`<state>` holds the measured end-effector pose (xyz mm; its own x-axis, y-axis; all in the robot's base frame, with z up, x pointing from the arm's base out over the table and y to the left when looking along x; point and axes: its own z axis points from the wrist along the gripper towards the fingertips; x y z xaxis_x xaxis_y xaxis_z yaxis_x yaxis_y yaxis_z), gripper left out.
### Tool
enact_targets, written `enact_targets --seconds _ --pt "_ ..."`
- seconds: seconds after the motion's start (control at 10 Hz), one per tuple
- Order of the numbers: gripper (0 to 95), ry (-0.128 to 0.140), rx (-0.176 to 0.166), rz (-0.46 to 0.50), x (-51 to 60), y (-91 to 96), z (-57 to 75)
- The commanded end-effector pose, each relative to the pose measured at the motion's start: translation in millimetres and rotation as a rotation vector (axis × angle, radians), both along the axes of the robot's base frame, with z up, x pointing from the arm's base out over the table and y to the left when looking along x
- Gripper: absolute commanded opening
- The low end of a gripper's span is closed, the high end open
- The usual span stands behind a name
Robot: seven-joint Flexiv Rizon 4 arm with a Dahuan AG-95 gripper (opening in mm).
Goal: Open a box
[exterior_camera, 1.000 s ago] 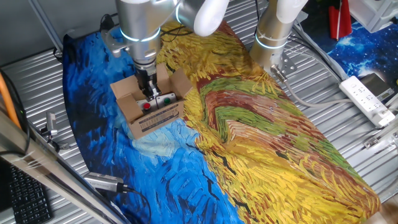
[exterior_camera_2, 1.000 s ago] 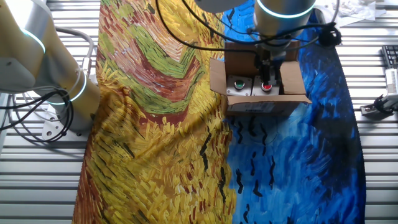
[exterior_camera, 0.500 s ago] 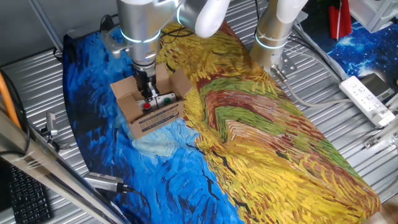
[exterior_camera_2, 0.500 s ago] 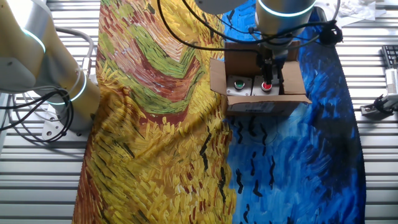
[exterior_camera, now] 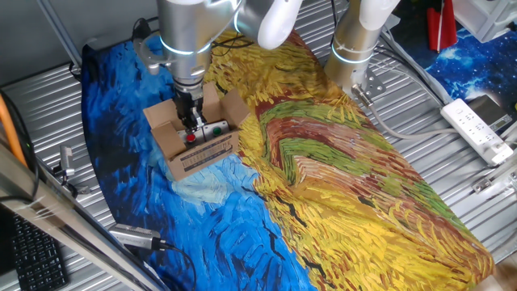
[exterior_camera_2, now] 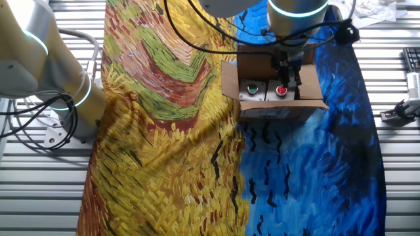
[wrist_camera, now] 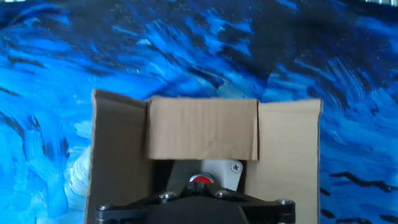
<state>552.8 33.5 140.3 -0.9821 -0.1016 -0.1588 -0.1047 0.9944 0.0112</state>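
The jaws' gap cannot be told; the gripper (exterior_camera: 192, 128) hangs inside the mouth of the box (exterior_camera: 194, 139), just above a grey unit with a red button (exterior_camera_2: 281, 90) and a green one (exterior_camera_2: 251, 88). Not all 4 flaps look folded outward, so opening may not be done; the next move likely calls for a straight lift clear. The arm (exterior_camera: 187, 36) stands vertical over the box on the painted cloth (exterior_camera: 339, 194).

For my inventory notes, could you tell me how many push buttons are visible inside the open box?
2: a green button on the yellow-cloth side of the box, and a red button just below the gripper. Others may be hidden beneath the gripper or flaps.
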Motion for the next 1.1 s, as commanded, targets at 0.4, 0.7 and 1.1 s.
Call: enact_targets --seconds 0.4,0.7,1.1 --pt "0.0 -0.029 -0.002 0.018 3.5 -2.3 -0.5" --pt "0.0 -0.04 -0.002 0.021 7.8 -0.7 1.6" --pt "0.0 -0.049 -0.002 0.022 10.2 0.5 2.5"
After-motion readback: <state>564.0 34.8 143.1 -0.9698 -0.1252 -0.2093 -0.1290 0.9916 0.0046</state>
